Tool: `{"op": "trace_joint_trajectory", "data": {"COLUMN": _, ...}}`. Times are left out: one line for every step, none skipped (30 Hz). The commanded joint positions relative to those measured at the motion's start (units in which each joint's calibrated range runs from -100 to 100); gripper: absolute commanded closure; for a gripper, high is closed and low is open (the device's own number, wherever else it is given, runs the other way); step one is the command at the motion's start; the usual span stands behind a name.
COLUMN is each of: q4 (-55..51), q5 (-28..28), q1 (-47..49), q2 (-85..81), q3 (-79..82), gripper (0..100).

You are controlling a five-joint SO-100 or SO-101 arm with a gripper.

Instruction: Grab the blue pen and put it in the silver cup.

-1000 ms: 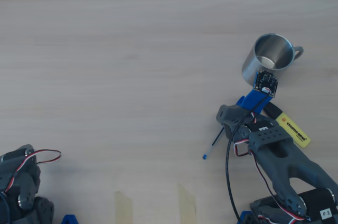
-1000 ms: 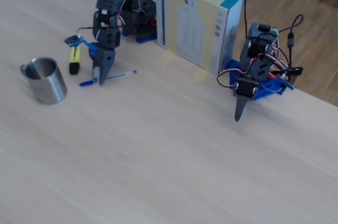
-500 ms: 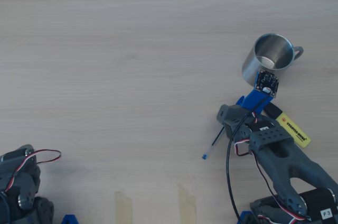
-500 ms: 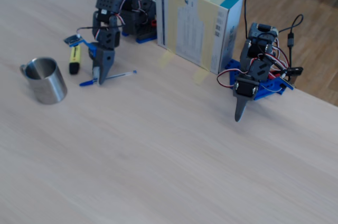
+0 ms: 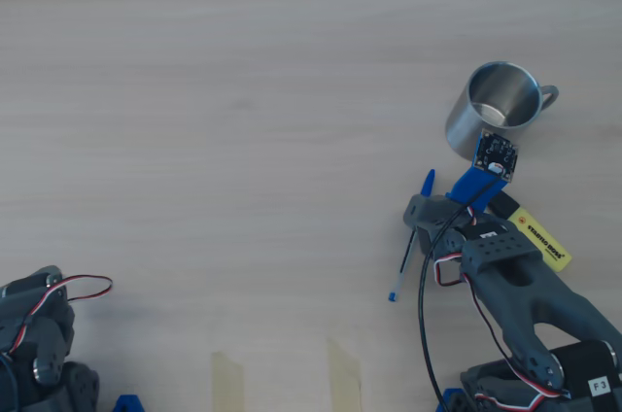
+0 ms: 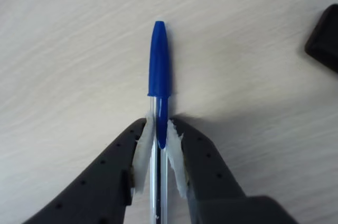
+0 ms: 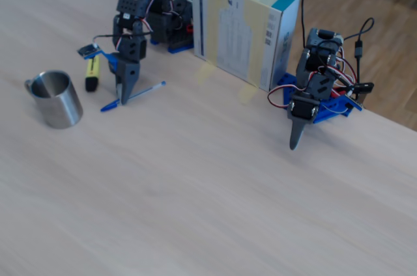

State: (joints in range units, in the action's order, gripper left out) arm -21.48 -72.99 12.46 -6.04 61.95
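Note:
The blue pen (image 6: 159, 60) has a clear barrel and a blue cap. My gripper (image 6: 158, 129) is shut on its barrel just behind the cap, which sticks out ahead of the fingers. In the overhead view the pen (image 5: 403, 261) runs nearly upright under the gripper (image 5: 418, 216), low over the table. The silver cup (image 5: 462, 130) stands upright above and to the right of it, with its handle to the right. In the fixed view the pen (image 7: 140, 92) slants in the gripper (image 7: 124, 96), to the right of the cup (image 7: 58, 103).
A yellow highlighter (image 5: 539, 237) with a black cap lies beside my arm, between it and the cup in the fixed view (image 7: 92, 73). A second arm (image 7: 313, 94) stands parked at the right. A tall box (image 7: 244, 25) stands behind. Two tape strips (image 5: 228, 373) mark the table edge.
The gripper has closed on the pen. The pen has swung from a slant to nearly upright in the overhead view, and its blue cap now shows beyond the fingers.

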Motion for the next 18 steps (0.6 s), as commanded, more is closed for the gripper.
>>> {"op": "trace_joint_trajectory", "data": {"q4": -0.44, "q5": -0.03, "q1": 0.28, "q2": 2.72, "q3": 2.13, "gripper": 98}}
{"op": "trace_joint_trajectory", "data": {"q4": -0.44, "q5": -0.03, "q1": 0.28, "q2": 2.72, "q3": 2.13, "gripper": 98}}
{"op": "trace_joint_trajectory", "data": {"q4": -0.53, "q5": -0.03, "q1": 0.28, "q2": 2.72, "q3": 2.13, "gripper": 98}}
{"op": "trace_joint_trajectory", "data": {"q4": -0.53, "q5": -0.03, "q1": 0.28, "q2": 2.72, "q3": 2.13, "gripper": 98}}
{"op": "trace_joint_trajectory", "data": {"q4": -0.53, "q5": -0.03, "q1": 0.28, "q2": 2.72, "q3": 2.13, "gripper": 98}}
{"op": "trace_joint_trajectory", "data": {"q4": -0.53, "q5": -0.03, "q1": 0.28, "q2": 2.64, "q3": 2.13, "gripper": 98}}
{"op": "trace_joint_trajectory", "data": {"q4": -0.61, "q5": -0.03, "q1": 0.28, "q2": 2.39, "q3": 2.13, "gripper": 98}}
{"op": "trace_joint_trajectory", "data": {"q4": -0.79, "q5": -0.03, "q1": 0.28, "q2": 1.89, "q3": 2.13, "gripper": 98}}
{"op": "trace_joint_trajectory", "data": {"q4": -0.87, "q5": -0.03, "q1": 0.28, "q2": 1.47, "q3": 2.68, "gripper": 98}}
{"op": "trace_joint_trajectory", "data": {"q4": -0.36, "q5": -0.03, "q1": 0.28, "q2": 1.06, "q3": 3.49, "gripper": 98}}
{"op": "trace_joint_trajectory", "data": {"q4": -0.27, "q5": -0.13, "q1": 0.28, "q2": 0.56, "q3": 4.22, "gripper": 98}}
{"op": "trace_joint_trajectory", "data": {"q4": -0.18, "q5": -0.19, "q1": 0.19, "q2": -0.02, "q3": 4.76, "gripper": 98}}
{"op": "trace_joint_trajectory", "data": {"q4": -0.18, "q5": -0.19, "q1": 0.19, "q2": -0.61, "q3": 5.13, "gripper": 98}}
{"op": "trace_joint_trajectory", "data": {"q4": -0.18, "q5": -0.19, "q1": 0.19, "q2": -1.1, "q3": 5.31, "gripper": 98}}
{"op": "trace_joint_trajectory", "data": {"q4": -0.27, "q5": -0.19, "q1": 0.19, "q2": -1.52, "q3": 5.4, "gripper": 98}}
{"op": "trace_joint_trajectory", "data": {"q4": -0.18, "q5": -0.19, "q1": 0.19, "q2": -1.85, "q3": 5.58, "gripper": 98}}
{"op": "trace_joint_trajectory", "data": {"q4": -0.18, "q5": -0.19, "q1": 0.19, "q2": -2.1, "q3": 5.67, "gripper": 98}}
{"op": "trace_joint_trajectory", "data": {"q4": -0.36, "q5": -0.19, "q1": 0.19, "q2": -2.27, "q3": 5.67, "gripper": 98}}
